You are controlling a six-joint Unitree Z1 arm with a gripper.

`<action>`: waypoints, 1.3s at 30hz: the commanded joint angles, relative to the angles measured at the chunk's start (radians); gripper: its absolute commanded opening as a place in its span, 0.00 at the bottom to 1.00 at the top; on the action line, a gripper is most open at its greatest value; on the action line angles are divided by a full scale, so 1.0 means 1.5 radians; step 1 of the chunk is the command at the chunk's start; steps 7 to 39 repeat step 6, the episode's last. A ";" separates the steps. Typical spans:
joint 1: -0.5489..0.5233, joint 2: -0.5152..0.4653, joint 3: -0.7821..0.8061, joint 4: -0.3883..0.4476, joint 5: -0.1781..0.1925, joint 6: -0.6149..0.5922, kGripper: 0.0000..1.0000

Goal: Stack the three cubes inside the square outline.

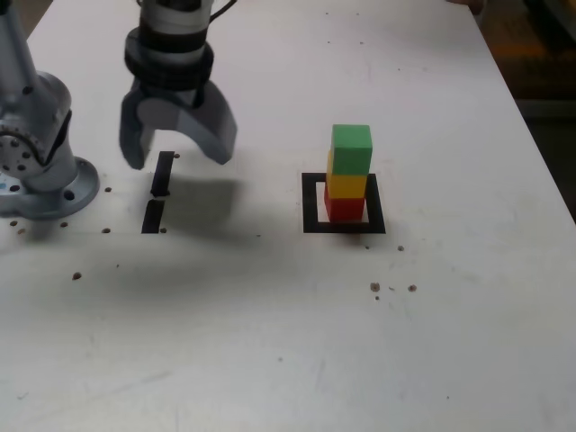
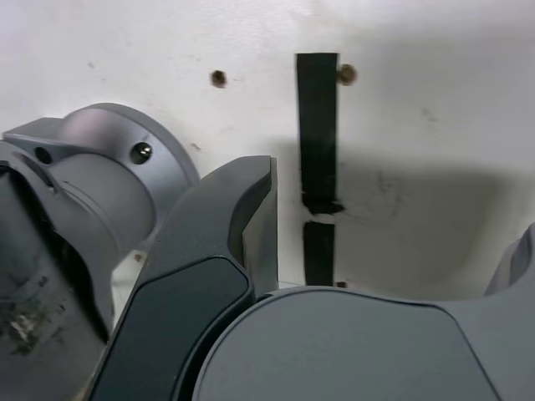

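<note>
Nearest the exterior camera lies bare white table (image 1: pixel 270 360), marked only by a few small brown specks and screw holes. No brand, label or writing can be read anywhere in either view.

Further back, at the exterior view's right of centre, sits the square outline (image 1: pixel 311 202) of black tape. Inside it the three cubes stand in one column: the red cube (image 1: pixel 344 208) on the table, the yellow cube (image 1: pixel 346 184) on top of it, and the green cube (image 1: pixel 351 148) uppermost, set slightly askew to the one below. The stack stands toward the front of the square, and the yellow and green cubes hide its rear strip.

Well apart, toward the exterior view's left, two short black tape strips (image 1: pixel 157 196) lie end to end with a small gap between them; the wrist view shows the same strips (image 2: pixel 318 159) directly below the arm. Above them hovers the gripper (image 1: pixel 178 155), pointing down, its grey jaws spread wide and empty, casting a shadow on the table.

At the far left of the exterior view stands the arm's grey base (image 1: pixel 40 162), bolted to the table.
</note>
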 commanded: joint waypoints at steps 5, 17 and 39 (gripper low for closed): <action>0.001 0.000 0.023 -0.007 -0.002 0.001 1.00; 0.001 0.000 0.028 -0.010 -0.002 0.001 1.00; 0.001 0.000 0.028 -0.010 -0.002 0.001 1.00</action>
